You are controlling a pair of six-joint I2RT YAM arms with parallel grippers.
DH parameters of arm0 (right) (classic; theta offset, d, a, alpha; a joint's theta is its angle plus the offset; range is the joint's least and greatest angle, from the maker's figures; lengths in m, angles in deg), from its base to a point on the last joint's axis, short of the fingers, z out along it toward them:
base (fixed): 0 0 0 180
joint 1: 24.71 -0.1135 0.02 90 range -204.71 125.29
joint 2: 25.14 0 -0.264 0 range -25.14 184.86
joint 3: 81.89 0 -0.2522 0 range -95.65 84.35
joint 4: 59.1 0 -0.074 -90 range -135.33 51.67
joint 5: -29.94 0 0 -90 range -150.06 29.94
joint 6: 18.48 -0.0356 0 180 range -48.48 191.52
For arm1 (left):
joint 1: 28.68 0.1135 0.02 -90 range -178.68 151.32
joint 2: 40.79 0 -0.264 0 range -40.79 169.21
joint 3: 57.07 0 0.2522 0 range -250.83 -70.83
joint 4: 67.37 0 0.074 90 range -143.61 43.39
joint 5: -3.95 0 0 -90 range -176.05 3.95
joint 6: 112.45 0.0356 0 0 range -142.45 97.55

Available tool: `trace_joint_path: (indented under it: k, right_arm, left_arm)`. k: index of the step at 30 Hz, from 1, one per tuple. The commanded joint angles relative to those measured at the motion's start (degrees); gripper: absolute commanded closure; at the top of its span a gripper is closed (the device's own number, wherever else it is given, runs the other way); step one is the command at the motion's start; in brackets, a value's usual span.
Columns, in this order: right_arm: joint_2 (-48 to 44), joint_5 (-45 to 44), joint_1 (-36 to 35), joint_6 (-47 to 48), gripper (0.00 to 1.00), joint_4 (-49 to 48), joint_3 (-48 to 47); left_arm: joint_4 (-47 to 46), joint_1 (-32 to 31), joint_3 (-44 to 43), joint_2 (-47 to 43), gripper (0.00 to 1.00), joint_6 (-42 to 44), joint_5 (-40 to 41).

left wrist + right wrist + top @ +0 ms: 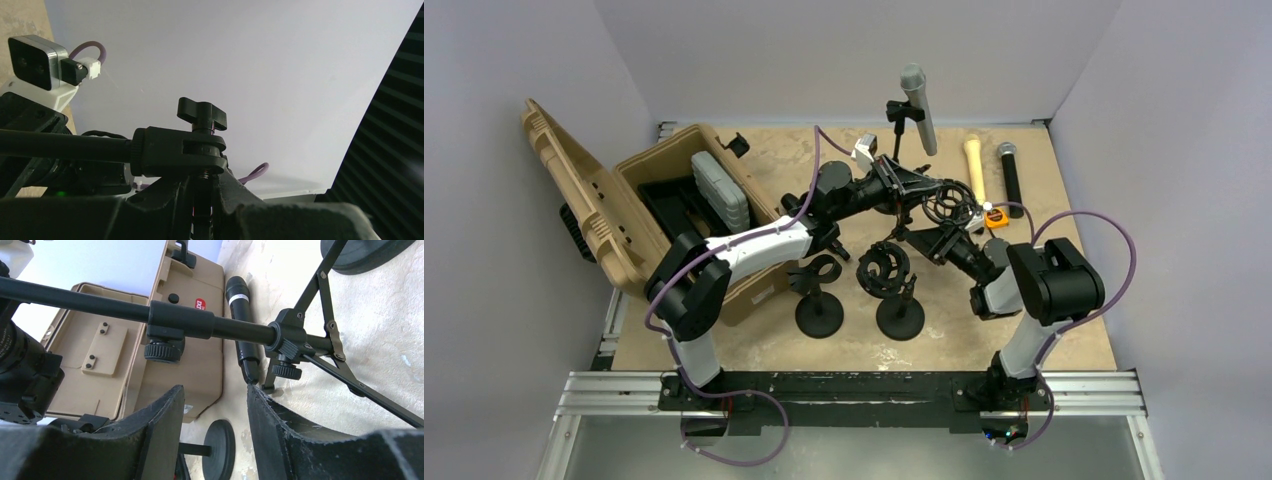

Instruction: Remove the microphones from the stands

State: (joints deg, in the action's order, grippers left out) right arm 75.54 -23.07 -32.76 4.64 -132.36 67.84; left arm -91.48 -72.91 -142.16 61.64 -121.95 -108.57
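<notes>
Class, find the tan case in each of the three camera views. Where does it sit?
Top external: tan case, lid open, at left.
Left wrist: not in it.
Right wrist: upper left, behind the black stand tube.
Shared landmark: beige tabletop, in all three.

Four microphones: a black microphone lying beside the tan case, a grey microphone (916, 95) raised well to the right of the tan case (584, 205), and a beige microphone (974, 165) and a black microphone (1010, 180) lying side by side farther right of it.

Four stands: a round-base stand (819, 312) just right of the case, a second round-base stand (900, 316) beside it on the side away from the case, a third round-base stand farther back, and one tripod stand (185, 320).

One tan case, holding one grey box (720, 190).

One small orange object (996, 219), well right of the case.

Two robot arms: left arm (754, 245), right arm (1049, 280).
</notes>
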Motion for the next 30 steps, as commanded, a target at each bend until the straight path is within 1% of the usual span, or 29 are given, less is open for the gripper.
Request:
trace_joint_path:
  k: [1, 6, 9, 12, 15, 18, 20, 26, 28, 30]
  right_arm:
    - [-0.73, -0.06, -0.41, -1.06, 0.51, -30.23, -1.08]
    - [-4.14, -0.17, -0.45, -1.31, 0.48, -28.72, -1.36]
    - [-6.32, -0.45, -0.47, -0.21, 0.47, -23.12, -2.51]
    - [-7.07, -0.49, -0.47, -0.53, 0.47, -23.91, -2.53]
    - [-6.69, -0.66, -0.47, -0.52, 0.48, -21.86, -3.4]
    - [-5.27, -0.24, -0.47, -1.28, 0.52, -23.61, -3.6]
    - [-4.97, -0.4, -0.56, -1.32, 0.57, -24.13, -3.66]
    - [-5.56, -1.66, -0.88, 1.06, 0.72, -21.01, -4.87]
    - [-5.87, -2.71, -1.2, 2.67, 0.75, -19.06, -5.05]
    - [-6.18, -3.45, -1.28, 4.34, 0.74, -17.44, -5.25]
  left_arm:
    - [-3.26, 0.24, 0.67, -0.91, 0.85, -1.21, 0.68]
    - [-3.27, 0.29, 0.67, -0.92, 0.85, -1.13, 0.71]
    - [-3.35, 0.29, 0.67, -0.93, 0.85, -1.2, 0.73]
    - [-3.42, 0.33, 0.7, -0.91, 0.85, -1.26, 0.55]
    - [-3.44, 0.27, 0.84, -1.05, 0.85, -1.22, 0.59]
    - [-3.52, 0.27, 0.84, -1.16, 0.85, -1.22, 0.49]
    - [-3.44, 0.28, 0.97, -1.26, 0.85, -1.09, 0.54]
    - [-3.35, 0.28, 1.36, -1.45, 0.85, -0.91, 0.73]
    - [-3.35, 0.28, 1.24, -1.36, 0.85, -0.95, 0.71]
    - [-3.33, 0.28, 1.28, -1.44, 0.85, -1.03, 0.74]
